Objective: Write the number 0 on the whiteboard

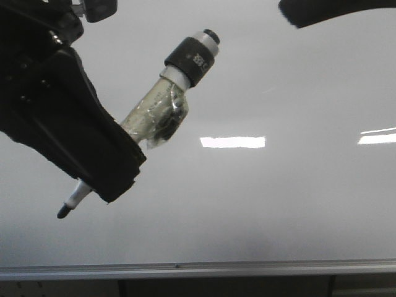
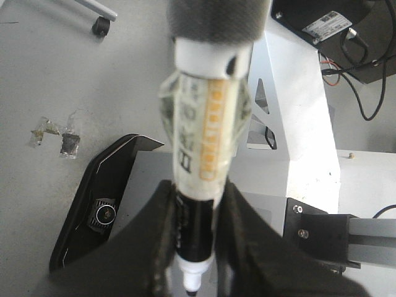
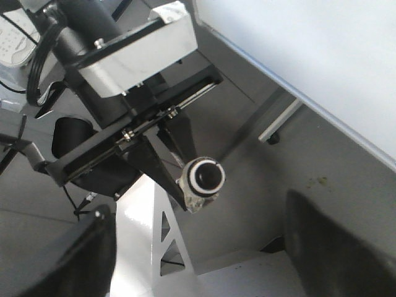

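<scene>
The whiteboard [image 1: 278,204] fills the front view, glossy white-grey, with a silver rail [image 1: 247,269] along its near edge. No number 0 shows on it. My left gripper [image 1: 117,176] is shut on a marker [image 1: 167,105] wrapped in clear tape. The marker's dark tip [image 1: 64,211] points down-left, close to the board at lower left; I cannot tell if it touches. In the left wrist view the marker [image 2: 207,124] sits clamped between the black fingers [image 2: 247,247]. My right gripper [image 3: 204,266] is open and empty, off the board's edge [image 3: 309,62].
Bright light reflections [image 1: 232,142] lie across the board's middle and right. A dark part of the right arm [image 1: 322,11] hangs at the top right. The white robot frame [image 2: 297,124] and a black device [image 2: 93,210] on the floor show in the left wrist view.
</scene>
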### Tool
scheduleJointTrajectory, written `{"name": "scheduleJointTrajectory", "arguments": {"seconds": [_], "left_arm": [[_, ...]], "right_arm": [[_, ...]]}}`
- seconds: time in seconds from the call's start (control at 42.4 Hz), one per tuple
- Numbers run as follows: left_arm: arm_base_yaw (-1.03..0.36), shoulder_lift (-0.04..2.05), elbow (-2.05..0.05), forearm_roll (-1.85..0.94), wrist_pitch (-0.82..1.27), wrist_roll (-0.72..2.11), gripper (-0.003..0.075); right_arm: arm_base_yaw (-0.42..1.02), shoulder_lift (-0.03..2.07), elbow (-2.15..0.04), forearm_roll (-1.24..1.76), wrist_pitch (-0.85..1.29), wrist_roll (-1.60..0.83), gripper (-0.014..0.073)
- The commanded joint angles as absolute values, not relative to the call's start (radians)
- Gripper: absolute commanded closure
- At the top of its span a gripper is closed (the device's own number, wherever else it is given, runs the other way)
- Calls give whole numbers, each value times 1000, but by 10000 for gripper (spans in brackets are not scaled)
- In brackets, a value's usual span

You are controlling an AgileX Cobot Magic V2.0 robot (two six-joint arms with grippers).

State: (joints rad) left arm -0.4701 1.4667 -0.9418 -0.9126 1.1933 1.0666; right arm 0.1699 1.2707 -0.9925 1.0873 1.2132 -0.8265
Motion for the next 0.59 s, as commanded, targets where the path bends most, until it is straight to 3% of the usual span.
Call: {"name": "scheduleJointTrajectory", "arguments": {"seconds": [0.0,0.33,0.567], "left_arm": [[-478,1430,-971,-978,1265,1069,739],[-478,1430,-971,-978,1265,1069,739],[-478,1430,-971,-978,1265,1069,739]], "right_arm": [[220,1313,-1059,1169,1235,-856,-45],[357,1497,-1158,1146,1276,-865,-38],[381,1520,-1158,1110,1282,-865,-34]]}}
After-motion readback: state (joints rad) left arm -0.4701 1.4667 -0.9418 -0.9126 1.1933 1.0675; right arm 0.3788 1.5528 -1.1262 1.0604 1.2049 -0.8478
